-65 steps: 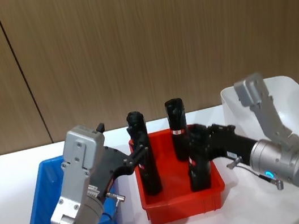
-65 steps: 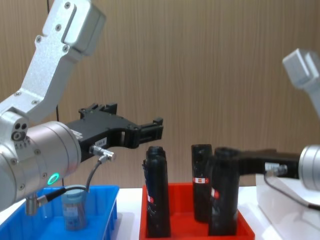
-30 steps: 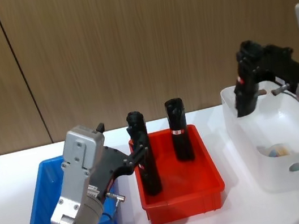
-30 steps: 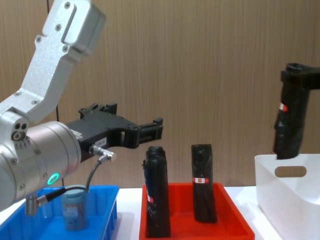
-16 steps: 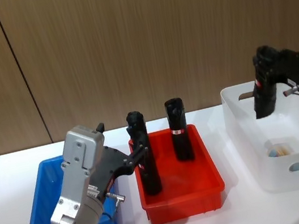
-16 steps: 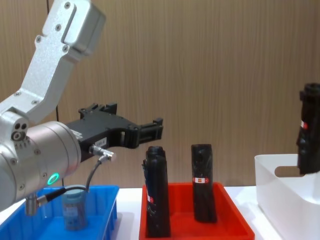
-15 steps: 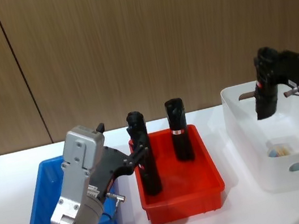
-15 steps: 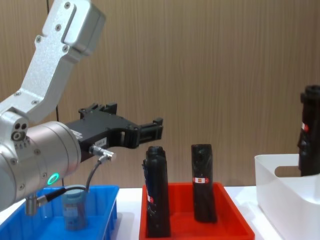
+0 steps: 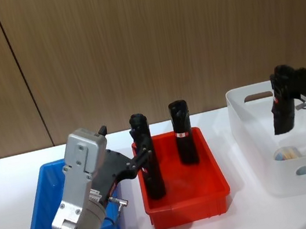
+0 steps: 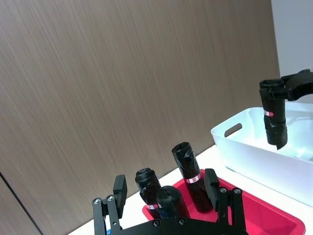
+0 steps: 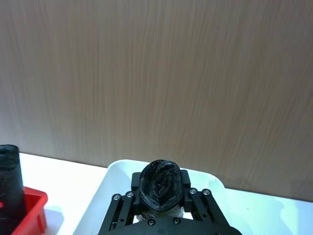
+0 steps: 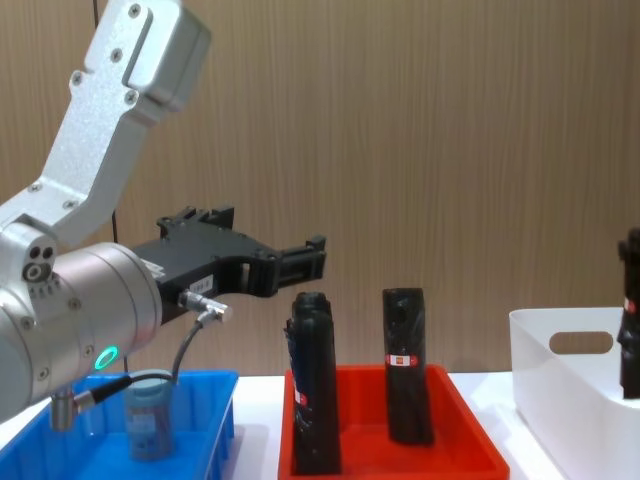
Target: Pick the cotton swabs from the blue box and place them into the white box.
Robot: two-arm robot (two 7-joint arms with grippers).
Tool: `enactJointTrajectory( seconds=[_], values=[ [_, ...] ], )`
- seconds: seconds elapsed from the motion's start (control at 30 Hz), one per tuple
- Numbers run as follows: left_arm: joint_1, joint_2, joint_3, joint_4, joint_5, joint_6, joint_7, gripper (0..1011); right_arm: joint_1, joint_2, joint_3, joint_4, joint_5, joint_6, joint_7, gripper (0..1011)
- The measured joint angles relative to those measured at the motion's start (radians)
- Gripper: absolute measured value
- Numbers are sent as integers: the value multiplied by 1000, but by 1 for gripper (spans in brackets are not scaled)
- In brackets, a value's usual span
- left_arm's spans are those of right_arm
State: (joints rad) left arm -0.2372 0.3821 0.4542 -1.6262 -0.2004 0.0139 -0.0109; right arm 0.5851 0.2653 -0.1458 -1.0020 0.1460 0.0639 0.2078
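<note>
The right gripper's (image 9: 282,88) fingers are clamped on a tall black roll with a red-white label (image 9: 282,109), held upright over the open top of the taller white plastic bin with an oval handle cut-out (image 9: 253,150), its lower end inside the rim. The left gripper's (image 12: 312,254) fingers stand spread with nothing between them, hovering above the near edge of the red plastic bin (image 9: 213,195), where three more black rolls (image 9: 184,133) stand.

One clear jar of cotton swabs with a grey-blue lid (image 12: 148,412) stands in the shallow bright blue plastic bin (image 9: 43,194), so by my reading that pick remains. Round items (image 9: 286,154) already lie in the white bin.

Everything sits on a white bench (image 9: 7,192) before a brown wood-panelled wall (image 9: 129,42).
</note>
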Motion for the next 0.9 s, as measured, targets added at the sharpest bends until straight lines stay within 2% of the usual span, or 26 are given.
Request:
enactJointTrajectory(
  seconds=[0.03,0.13,0.17,0.33,0.37,0.4,0.67,0.9],
  values=[
    [0,0,0,0,0,0,0,1004,7,-2,0,22,0,-8,-3,441],
    [0,0,0,0,0,0,0,1004,17,-5,-1,50,-1,-22,-9,492],
    [0,0,0,0,0,0,0,1004,23,-6,-1,67,-1,-31,-13,547],
    [0,0,0,0,0,0,0,1004,34,-10,0,102,-1,-56,-21,683],
    [0,0,0,0,0,0,0,1004,36,-11,0,109,0,-61,-24,740],
    [0,0,0,0,0,0,0,1004,36,-11,1,111,0,-64,-25,740],
    [0,0,0,0,0,0,0,1004,30,-10,6,108,14,-78,-27,1000],
    [0,0,0,0,0,0,0,1004,25,-9,9,103,19,-83,-27,1002]
  ],
)
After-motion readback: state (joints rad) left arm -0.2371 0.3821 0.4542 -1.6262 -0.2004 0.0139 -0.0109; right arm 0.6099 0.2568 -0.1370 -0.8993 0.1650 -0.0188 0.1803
